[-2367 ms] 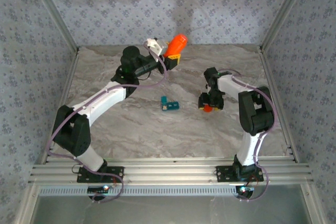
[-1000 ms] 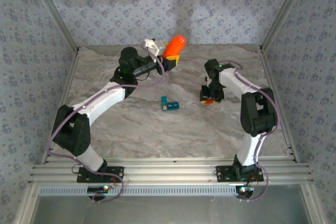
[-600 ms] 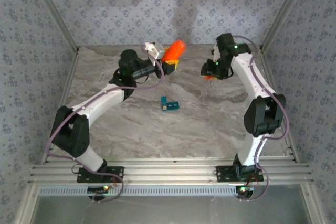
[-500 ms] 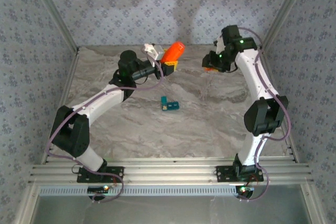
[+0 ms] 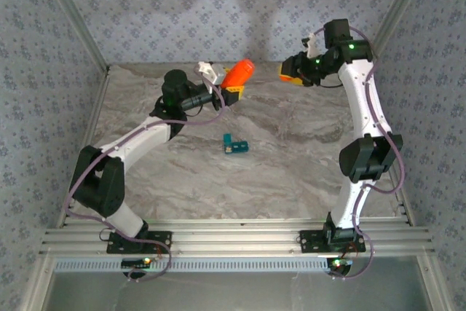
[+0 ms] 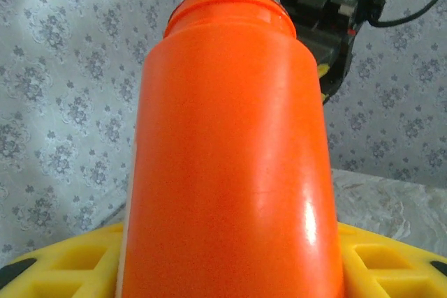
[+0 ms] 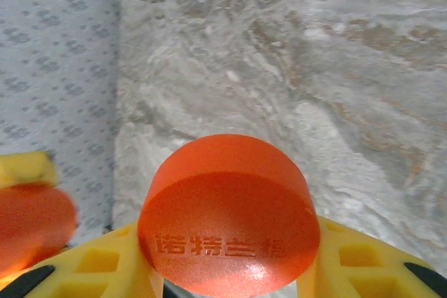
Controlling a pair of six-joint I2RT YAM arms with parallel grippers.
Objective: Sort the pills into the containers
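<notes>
Top external view: the left pincer (image 5: 234,87) grips a tilted orange bottle (image 5: 238,73) over the far side of the marbled surface (image 5: 291,169), while the right pincer (image 5: 291,74) holds the round orange cap (image 5: 285,76) up near the back wall. The teal pill box (image 5: 234,146) lies mid-surface between the arms, well apart from both pincers. On the right wrist camera, yellow fingers (image 7: 349,252) clamp the cap.

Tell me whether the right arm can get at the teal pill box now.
Probably reach it, yes: the pill box lies alone on open table. Grasping it, no: the right arm's jaws are shut on the orange cap.
</notes>
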